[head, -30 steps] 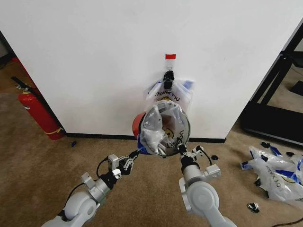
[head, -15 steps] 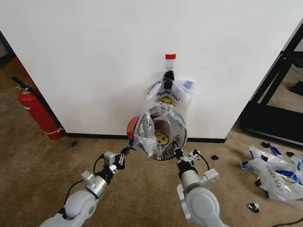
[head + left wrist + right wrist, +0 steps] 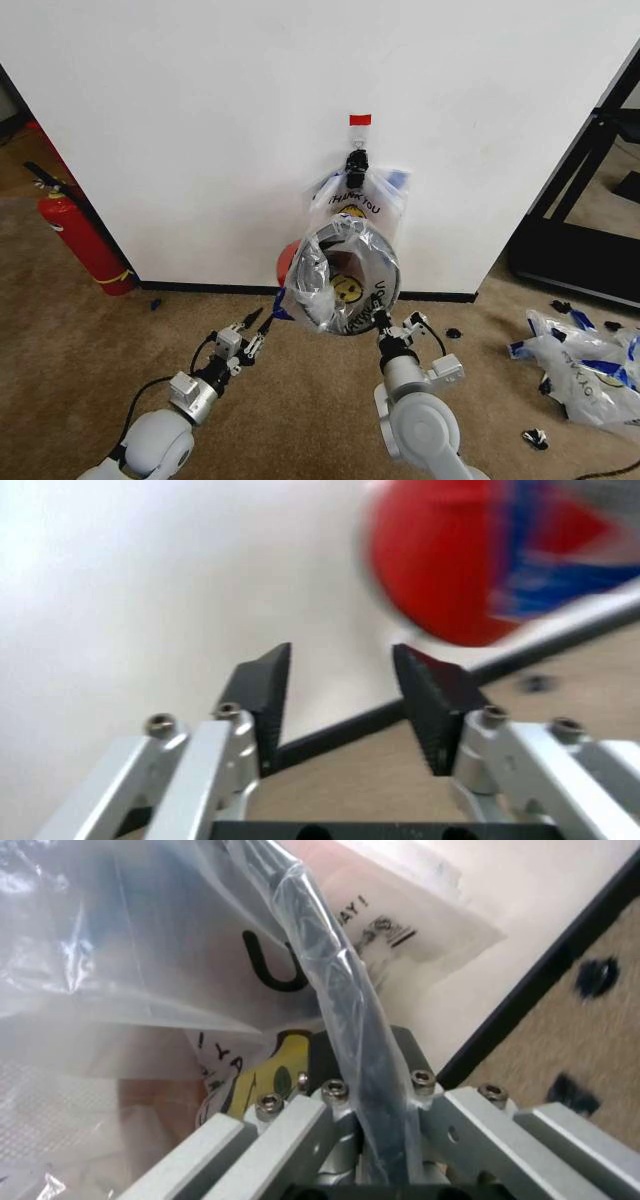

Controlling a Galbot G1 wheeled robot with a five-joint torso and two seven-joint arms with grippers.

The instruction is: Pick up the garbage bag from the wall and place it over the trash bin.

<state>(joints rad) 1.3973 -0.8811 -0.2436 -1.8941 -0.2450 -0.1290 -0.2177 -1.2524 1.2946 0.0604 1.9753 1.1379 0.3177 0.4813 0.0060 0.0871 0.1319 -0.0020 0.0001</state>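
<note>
Two claws are seen in front of the wall (image 3: 200,120), above the brown carpet floor (image 3: 80,330). The right claw (image 3: 381,320) is pressed together on the rim of the trash bin (image 3: 345,275), which is held up off the floor and tilted so that its round opening faces the head camera. In the right wrist view the dark rim of the trash bin (image 3: 330,990) is seen to pass between the two fingers of the right claw (image 3: 360,1087), with thin plastic wrapped over it. The garbage bag (image 3: 320,290) is draped over this opening; its yellow smiley face is seen inside the ring, and its loose blue-tinted edge hangs at the side of the bin nearer to the left claw.

The left claw (image 3: 255,322) is spread and nothing is held between its black fingers (image 3: 262,697). It is placed just beside the hanging edge of the bag, apart from it, lower than the red base of the bin. In the left wrist view this red base (image 3: 440,570) is seen beyond the left claw (image 3: 340,697), blurred, with the black baseboard (image 3: 340,731) under it.

Behind the bin, above the right claw, a second bag (image 3: 360,200) hangs on the wall from a black clip (image 3: 356,160), under a red tape strip (image 3: 360,119)
</note>
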